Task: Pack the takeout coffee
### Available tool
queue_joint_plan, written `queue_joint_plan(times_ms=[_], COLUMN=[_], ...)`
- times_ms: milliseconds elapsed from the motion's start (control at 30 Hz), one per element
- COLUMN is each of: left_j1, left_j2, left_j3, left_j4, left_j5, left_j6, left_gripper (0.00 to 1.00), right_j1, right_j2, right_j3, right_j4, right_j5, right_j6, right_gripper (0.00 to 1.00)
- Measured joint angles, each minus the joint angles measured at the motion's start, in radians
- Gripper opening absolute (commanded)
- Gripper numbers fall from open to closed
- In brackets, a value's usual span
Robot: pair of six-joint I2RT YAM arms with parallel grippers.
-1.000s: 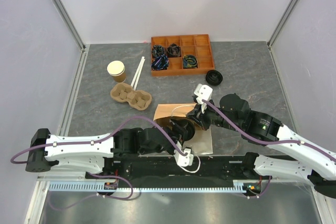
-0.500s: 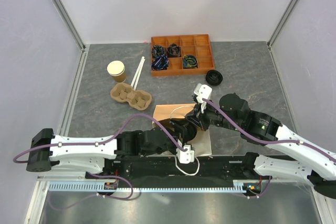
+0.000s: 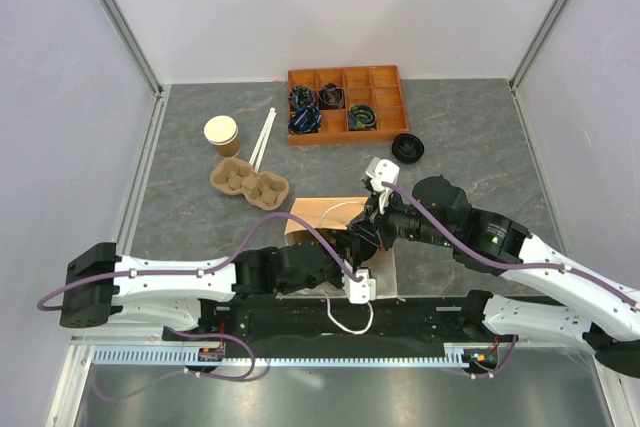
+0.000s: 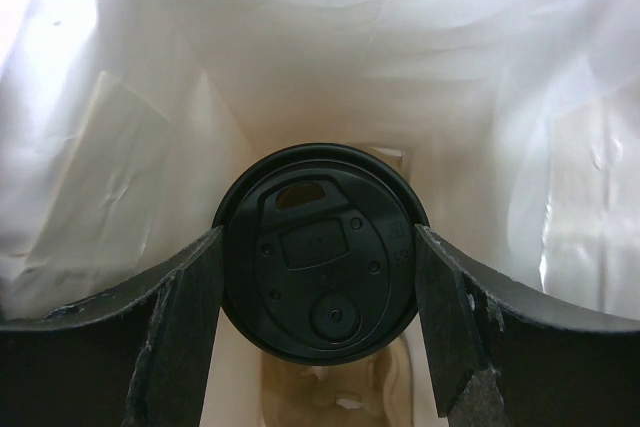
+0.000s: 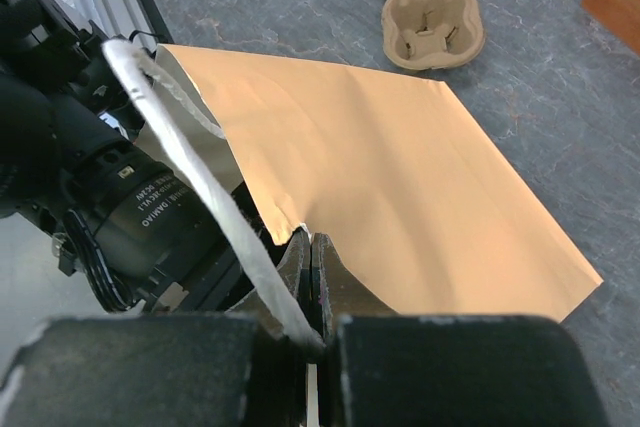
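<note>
Left gripper point(image 4: 318, 292) is reaching into the brown paper bag point(image 5: 400, 177). I see its fingers point(image 4: 180, 317) clamped on either side of the takeout coffee point(image 4: 318, 247), which sits inside the bag's white interior with its black lid facing my wrist camera. Right gripper point(image 5: 312, 282) is pinched tight on the bag's white twisted handle point(image 5: 190, 157).
</note>
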Motion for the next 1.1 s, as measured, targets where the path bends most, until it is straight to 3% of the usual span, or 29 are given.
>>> queue_joint_plan(times_ms=[700,1100], left_j1=[0.040,0.067], left_j2=[0.084,0.101], left_j3=[-0.070,-0.027], left_j4=[0.142,0.032], left_j5=[0.024,0.065], left_j6=[0.044,-0.011], left_gripper=[0.08,0.05], right_j1=[-0.038,-0.056], right_j2=[0.025,0.039], right_j3=[0.002,0.016], right_j4=[0.005,0.005], right_j5=[-0.092,-0.116], right_j6=[0.117,0.147], right_gripper=[0.00,0.00])
